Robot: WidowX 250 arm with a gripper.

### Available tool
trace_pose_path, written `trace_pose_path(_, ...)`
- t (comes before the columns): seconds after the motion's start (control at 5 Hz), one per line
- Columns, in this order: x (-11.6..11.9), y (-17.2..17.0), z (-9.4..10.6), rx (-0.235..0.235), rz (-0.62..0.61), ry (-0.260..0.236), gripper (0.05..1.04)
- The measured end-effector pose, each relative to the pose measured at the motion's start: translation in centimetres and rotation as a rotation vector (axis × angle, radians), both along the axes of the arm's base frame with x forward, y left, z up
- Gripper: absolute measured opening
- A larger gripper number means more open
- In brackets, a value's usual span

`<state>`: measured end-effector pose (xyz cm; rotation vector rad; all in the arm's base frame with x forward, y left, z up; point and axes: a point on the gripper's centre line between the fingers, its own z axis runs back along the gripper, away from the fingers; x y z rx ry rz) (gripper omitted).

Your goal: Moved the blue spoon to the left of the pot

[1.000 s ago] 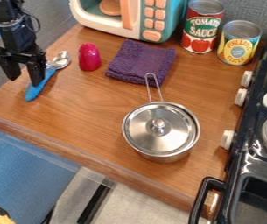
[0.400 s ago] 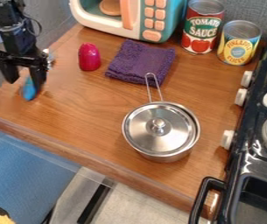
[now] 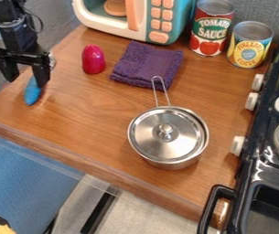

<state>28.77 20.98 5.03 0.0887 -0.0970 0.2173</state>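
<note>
At the upper left of the counter, my gripper [image 3: 25, 83] is open, its two black fingers hanging apart over the blue spoon. The blue handle of the spoon [image 3: 32, 93] shows below and between the fingers, pointing toward the front. Part of its silver bowl peeks out behind the right finger, and the middle is hidden by the gripper. A steel pot [image 3: 168, 137] with a lid stands right of centre, its wire handle pointing to the back.
A red plastic piece [image 3: 93, 59] and a folded purple cloth [image 3: 146, 63] lie behind the pot. Toy microwave [image 3: 139, 18], tomato can [image 3: 211, 27] and pineapple can [image 3: 250, 44] line the back. A black stove [image 3: 257, 183] borders the right side.
The spoon has turned under the gripper, its bowl shifting left behind the right finger. The gripper dipped and rose slightly, staying over the spoon.
</note>
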Motion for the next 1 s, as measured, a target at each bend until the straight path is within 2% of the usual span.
trace_pose_path(0.2,0.1,-0.4,-1.7,-0.022,0.004,0.029,1.001)
trace_pose_path(0.4,0.4,-0.5,-2.0,-0.026,0.021,0.020,0.956)
trace_pose_path(0.6,0.5,-0.7,-2.1,-0.031,0.018,0.008,0.790)
trace_pose_path(0.8,0.3,-0.7,-1.9,-0.021,0.022,0.007,0.493)
trace_pose_path(1.0,-0.1,-1.2,0.4,0.008,0.006,0.023,0.417)
